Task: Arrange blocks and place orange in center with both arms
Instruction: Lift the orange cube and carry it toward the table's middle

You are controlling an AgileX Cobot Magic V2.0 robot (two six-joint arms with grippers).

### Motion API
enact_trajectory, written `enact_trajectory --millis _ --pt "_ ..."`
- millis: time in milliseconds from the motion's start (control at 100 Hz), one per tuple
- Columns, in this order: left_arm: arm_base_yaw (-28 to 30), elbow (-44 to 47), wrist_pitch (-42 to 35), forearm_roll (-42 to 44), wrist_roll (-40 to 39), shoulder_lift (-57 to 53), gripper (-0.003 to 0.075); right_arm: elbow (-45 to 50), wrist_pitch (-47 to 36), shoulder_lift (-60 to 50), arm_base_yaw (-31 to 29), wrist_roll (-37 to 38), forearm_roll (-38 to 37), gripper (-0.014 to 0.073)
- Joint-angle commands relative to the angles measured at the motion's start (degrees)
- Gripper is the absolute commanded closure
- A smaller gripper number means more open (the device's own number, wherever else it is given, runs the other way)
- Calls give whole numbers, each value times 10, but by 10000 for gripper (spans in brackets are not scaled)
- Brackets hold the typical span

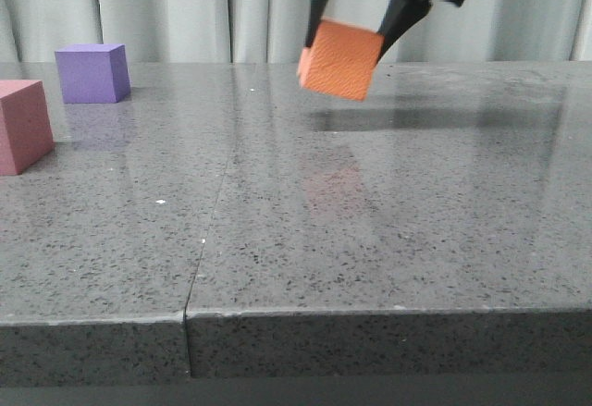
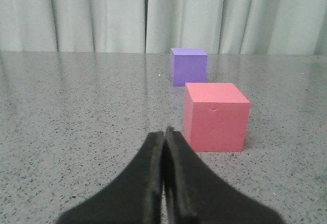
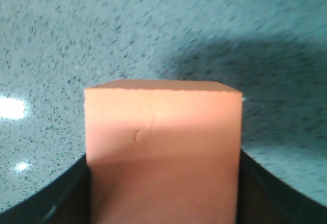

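My right gripper [image 1: 356, 31] is shut on the orange cube [image 1: 339, 59] and holds it tilted in the air above the middle back of the grey speckled tabletop [image 1: 370, 203]. In the right wrist view the orange cube [image 3: 162, 147] fills the space between the black fingers [image 3: 265, 193]. The purple cube [image 1: 92, 73] stands at the back left, and the pink-red cube [image 1: 20, 126] stands at the left edge. My left gripper [image 2: 164, 134] is shut and empty, low over the table, short of the pink-red cube [image 2: 215, 117]; the purple cube [image 2: 188, 66] stands beyond it.
A pale curtain [image 1: 185, 8] hangs behind the table. A seam [image 1: 211, 230] runs across the tabletop from front to back. The table's front edge [image 1: 296, 312] is near the camera.
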Motion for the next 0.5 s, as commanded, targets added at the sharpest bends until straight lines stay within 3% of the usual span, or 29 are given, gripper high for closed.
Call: enact_trajectory --millis 0,360,490 --pt "-2 24 -47 -1 0 -18 741 -21 -5 -21 10 21 -1 172" --pt "-2 24 -47 -1 0 -18 741 -22 -16 -4 17 35 8 164" --pt "-2 24 -47 -1 0 -18 741 -22 -15 -4 17 35 10 73"
